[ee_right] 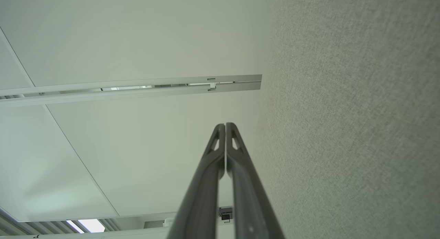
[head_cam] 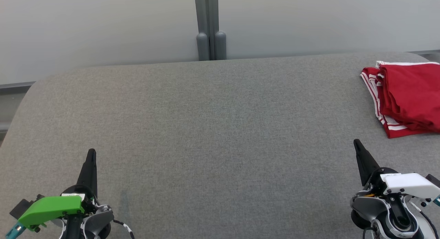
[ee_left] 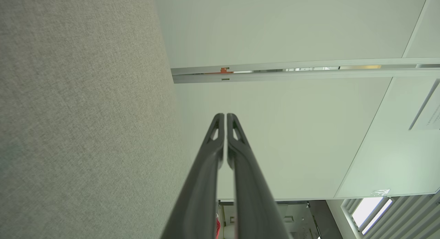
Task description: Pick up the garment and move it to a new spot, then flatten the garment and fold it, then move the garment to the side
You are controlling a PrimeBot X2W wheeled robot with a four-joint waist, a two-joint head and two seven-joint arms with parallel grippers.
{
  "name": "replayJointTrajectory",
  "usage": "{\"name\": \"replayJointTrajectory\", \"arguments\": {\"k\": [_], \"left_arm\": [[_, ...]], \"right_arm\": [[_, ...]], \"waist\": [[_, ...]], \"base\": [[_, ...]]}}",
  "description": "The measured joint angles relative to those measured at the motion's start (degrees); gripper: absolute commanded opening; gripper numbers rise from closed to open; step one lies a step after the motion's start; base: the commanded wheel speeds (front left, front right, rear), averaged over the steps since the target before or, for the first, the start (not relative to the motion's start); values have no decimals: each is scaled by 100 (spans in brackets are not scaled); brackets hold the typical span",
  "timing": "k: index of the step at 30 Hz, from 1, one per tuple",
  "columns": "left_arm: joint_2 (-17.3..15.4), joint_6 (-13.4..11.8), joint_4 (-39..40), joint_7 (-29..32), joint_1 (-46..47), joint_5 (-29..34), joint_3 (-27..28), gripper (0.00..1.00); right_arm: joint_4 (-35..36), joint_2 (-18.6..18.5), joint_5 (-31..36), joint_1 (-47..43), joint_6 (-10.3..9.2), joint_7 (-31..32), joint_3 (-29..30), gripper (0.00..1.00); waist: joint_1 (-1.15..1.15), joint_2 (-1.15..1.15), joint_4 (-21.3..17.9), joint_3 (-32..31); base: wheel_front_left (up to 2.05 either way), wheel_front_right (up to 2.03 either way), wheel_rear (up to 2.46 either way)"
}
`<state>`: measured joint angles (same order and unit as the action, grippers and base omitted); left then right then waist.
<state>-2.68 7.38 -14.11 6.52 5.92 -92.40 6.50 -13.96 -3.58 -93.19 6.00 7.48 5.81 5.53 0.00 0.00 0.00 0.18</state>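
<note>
Red garment (head_cam: 409, 94) lies folded at two o'clock; left gripper (head_cam: 91, 152) and right gripper (head_cam: 356, 142), both closed and empty, should park well apart.

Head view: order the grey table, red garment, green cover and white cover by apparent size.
1. grey table
2. red garment, partly cut off at the frame edge
3. green cover and white cover: look alike, left unranked

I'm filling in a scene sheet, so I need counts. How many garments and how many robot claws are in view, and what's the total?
Red garment: 1, folded, at the right edge of the gray table
Claws: 2, left claw and right claw, both shut and empty
Total: 3
</note>
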Motion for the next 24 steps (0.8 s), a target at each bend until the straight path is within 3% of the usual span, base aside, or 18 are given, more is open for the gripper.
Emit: {"name": "replayJointTrajectory", "arguments": {"k": [24], "left_arm": [[0,0,0,0,0,0,0,0]], "right_arm": [[-2,21,8,2,0,16,29,0]], "waist": [[0,0,0,0]], "base": [[0,0,0]]}}
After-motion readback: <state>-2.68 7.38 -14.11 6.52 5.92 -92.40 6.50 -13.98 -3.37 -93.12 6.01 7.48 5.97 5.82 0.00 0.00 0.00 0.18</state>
